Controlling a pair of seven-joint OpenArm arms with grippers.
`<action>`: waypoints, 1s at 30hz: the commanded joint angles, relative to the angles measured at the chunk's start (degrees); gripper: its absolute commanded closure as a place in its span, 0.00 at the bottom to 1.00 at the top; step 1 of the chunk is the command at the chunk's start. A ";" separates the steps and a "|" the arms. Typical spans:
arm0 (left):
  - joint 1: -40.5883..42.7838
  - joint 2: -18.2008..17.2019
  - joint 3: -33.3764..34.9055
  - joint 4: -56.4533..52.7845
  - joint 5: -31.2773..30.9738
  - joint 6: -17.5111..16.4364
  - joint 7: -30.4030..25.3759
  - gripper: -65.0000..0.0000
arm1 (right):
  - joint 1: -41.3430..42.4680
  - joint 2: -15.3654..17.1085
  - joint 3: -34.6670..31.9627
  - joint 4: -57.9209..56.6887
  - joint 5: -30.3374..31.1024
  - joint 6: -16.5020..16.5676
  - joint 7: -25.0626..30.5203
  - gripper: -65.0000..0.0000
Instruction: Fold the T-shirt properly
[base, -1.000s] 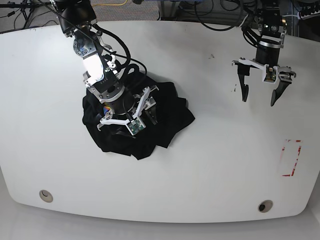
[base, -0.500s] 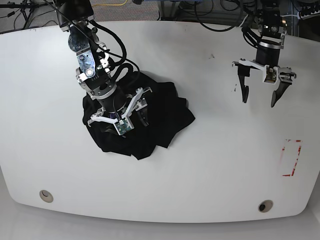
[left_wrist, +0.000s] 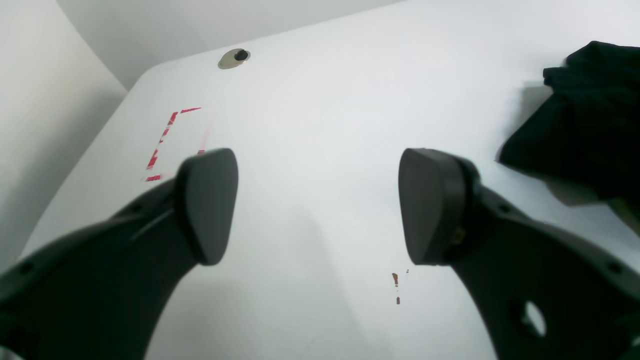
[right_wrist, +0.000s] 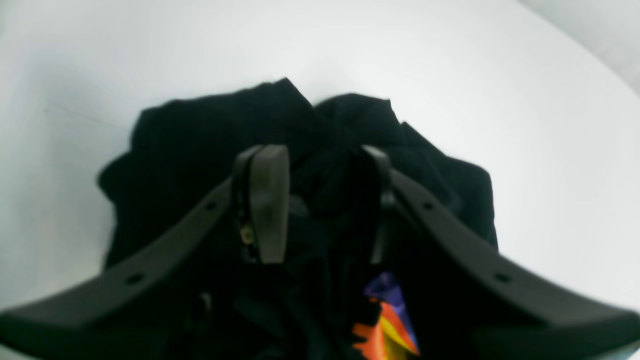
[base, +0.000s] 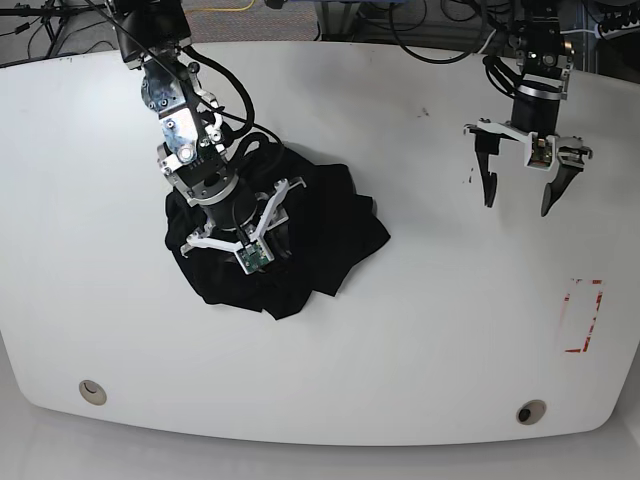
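Task status: early. T-shirt (base: 280, 240) bunched in a crumpled heap on tabletop (base: 420, 330), left of centre in base view; no flat layer, no fold visible. Spreading and all folds outstanding.

Right gripper (right_wrist: 320, 205): above the heap, wrist angled down, jaws narrow with black cloth below them, not gripped. Print (right_wrist: 385, 320) just below the jaws.

Left gripper (base: 520, 185): above bare tabletop, well apart from T-shirt, pointing forward and slightly down, jaws wide, holding nothing.
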 joint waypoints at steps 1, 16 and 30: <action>-0.08 -0.40 -0.23 0.80 -0.21 0.20 -1.59 0.27 | 2.12 0.50 0.68 -0.64 -0.71 -0.48 1.75 0.53; 0.23 -0.34 -0.52 0.66 -0.06 0.09 -1.22 0.27 | 2.73 1.48 0.70 -1.68 -0.94 -0.58 2.22 0.49; 0.05 -0.35 -0.86 0.77 -0.30 0.24 -0.78 0.26 | 3.84 0.98 0.76 -4.52 -0.88 -0.80 2.91 0.90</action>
